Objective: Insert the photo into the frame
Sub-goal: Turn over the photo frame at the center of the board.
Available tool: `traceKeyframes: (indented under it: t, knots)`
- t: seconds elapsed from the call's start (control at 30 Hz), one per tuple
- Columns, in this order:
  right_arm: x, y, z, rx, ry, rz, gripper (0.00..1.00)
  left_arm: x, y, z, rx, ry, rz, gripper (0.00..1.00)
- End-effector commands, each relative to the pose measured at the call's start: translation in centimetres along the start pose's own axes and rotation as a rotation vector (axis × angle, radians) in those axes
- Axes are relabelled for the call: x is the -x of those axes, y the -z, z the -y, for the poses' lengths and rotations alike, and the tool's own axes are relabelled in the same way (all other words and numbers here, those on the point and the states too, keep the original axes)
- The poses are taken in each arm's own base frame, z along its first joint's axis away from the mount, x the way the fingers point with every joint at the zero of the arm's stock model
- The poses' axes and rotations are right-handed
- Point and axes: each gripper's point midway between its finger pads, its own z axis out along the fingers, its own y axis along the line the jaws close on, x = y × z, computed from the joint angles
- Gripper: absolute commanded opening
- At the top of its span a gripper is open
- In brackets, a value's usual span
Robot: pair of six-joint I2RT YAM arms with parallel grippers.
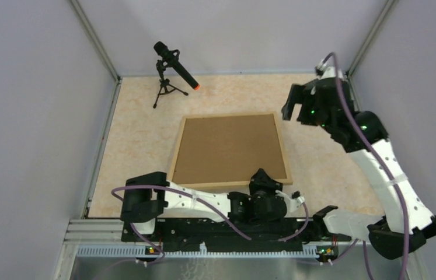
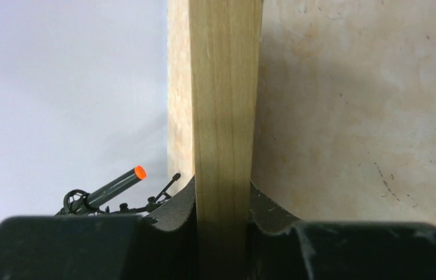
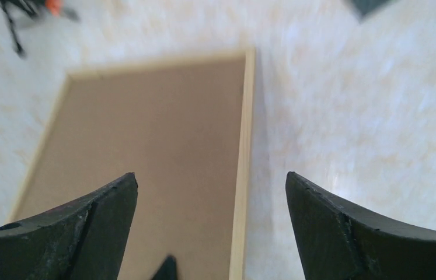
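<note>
two sets of jaws are at different jobs. nearest, the left jaws, at the end of the left arm (image 1: 198,201) stretched low along the near edge of the mottled beige counter (image 2: 349,116), are pinching the near rail of the large rectangular frame of thin light wood strips (image 2: 224,116). in the left wrist view the strip runs straight up between the black fingers (image 2: 174,216), which sit against both its sides.

beyond those jaws the frame is held up off the counter at its near rail, and a plain brown backing board (image 1: 230,149) fills it, facing up.

the right jaws, on the raised right arm (image 1: 379,157), hang high by the frame's far right corner. they are spread wide with nothing between them, and the board and one rail lie below them.

farthest from both stands a black microphone with an orange tip on a small tripod (image 1: 175,67).

the photo shows in no view, and i cannot tell whether it lies under the board.

with the board seated, the step in hand looks like gripping the frame to lift or turn it. the next move would call for a firm pinch on so thin a rail and a slow turn. the right jaws would probably need to come down on the opposite rail, since a single grip at one edge could let the wide frame twist or the board slip out.
</note>
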Motion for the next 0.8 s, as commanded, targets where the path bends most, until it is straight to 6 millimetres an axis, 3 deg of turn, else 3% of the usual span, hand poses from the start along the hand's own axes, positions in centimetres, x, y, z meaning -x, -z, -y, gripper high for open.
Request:
traceKeyframes:
  t: [0.0,0.03,0.13,0.23,0.37,0.5,0.6,0.77]
  knots:
    - [10.0,10.7,2.3,-0.056,0.007,0.367,0.95,5.8,2.8,-8.5,-0.025,0.38,0.184,0.0]
    - [11.4,12.8,2.6,-0.056,-0.005,0.431,0.95,6.4,3.2,-9.2,-0.084,0.385,0.199,0.0]
    - [13.9,17.1,4.2,-0.088,-0.028,0.569,0.97,7.9,4.1,-13.9,-0.147,0.5,0.242,0.0]
    - [14.4,18.9,5.7,-0.141,-0.046,0.639,0.98,8.7,4.6,-21.2,-0.243,0.749,0.324,0.0]
    - [13.6,18.5,6.3,-0.157,-0.049,0.634,0.99,7.9,5.7,-29.8,-0.282,1.001,0.514,0.0]
    - [12.6,17.2,5.9,-0.141,-0.043,0.595,0.99,5.2,6.1,-36.4,-0.268,1.213,0.615,0.0]
    - [12.1,16.4,5.8,-0.138,-0.038,0.574,0.99,3.7,6.7,-39.2,-0.4,1.423,0.762,0.0]
    - [11.5,15.4,5.6,-0.136,-0.031,0.551,0.99,-0.4,6.3,-41.1,-0.486,1.663,0.906,0.0]
